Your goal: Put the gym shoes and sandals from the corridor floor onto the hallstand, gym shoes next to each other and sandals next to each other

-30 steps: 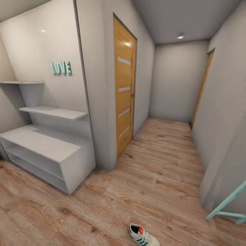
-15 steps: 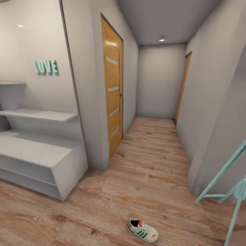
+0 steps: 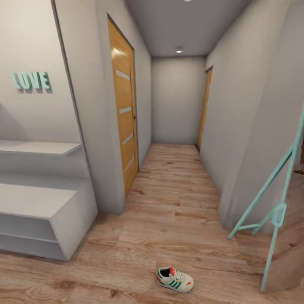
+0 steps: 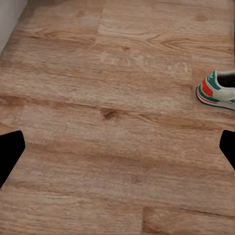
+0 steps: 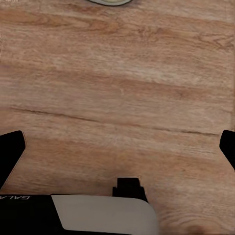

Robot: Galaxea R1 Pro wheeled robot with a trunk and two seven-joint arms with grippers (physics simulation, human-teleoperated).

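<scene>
The corridor floor (image 3: 177, 211), light wood-plank laminate, is running away between grey walls toward a far end wall. A wooden door (image 3: 122, 114) with pale glazed strips is standing in the left wall, and a second door (image 3: 203, 107) is showing on the right. The white hallstand (image 3: 38, 207) is sitting against the left wall, with teal LOVE letters (image 3: 31, 80) above it. A teal metal frame (image 3: 274, 202) is leaning at the right. One gym shoe (image 3: 175, 279) is lying alone on the floor planks, near the head view's lower edge, well apart from the hallstand.

The left gripper (image 4: 117, 152) is hanging wide open over bare planks, holding nothing; the shoe's heel (image 4: 216, 89) is lying off to one side. The right gripper (image 5: 117, 147) is likewise spread wide, empty, above bare floor.
</scene>
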